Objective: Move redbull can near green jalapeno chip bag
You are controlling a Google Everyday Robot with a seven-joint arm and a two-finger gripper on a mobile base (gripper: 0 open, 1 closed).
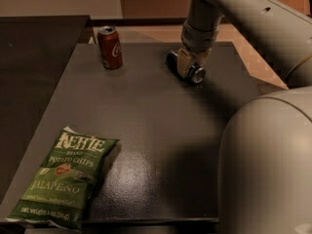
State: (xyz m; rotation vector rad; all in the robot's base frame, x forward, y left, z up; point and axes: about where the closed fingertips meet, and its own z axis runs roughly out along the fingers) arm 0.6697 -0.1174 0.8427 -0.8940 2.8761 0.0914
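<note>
The redbull can (171,59) lies on its side at the back of the dark table (161,130), its silver top (197,74) facing front right. My gripper (186,64) has come down from the arm above and sits right on the can's middle, covering part of it. The green jalapeno chip bag (63,177) lies flat at the table's front left corner, far from the can and the gripper.
A red cola can (110,47) stands upright at the back left of the table. My arm's large pale body (268,160) fills the front right. A darker counter (34,62) adjoins the table's left side.
</note>
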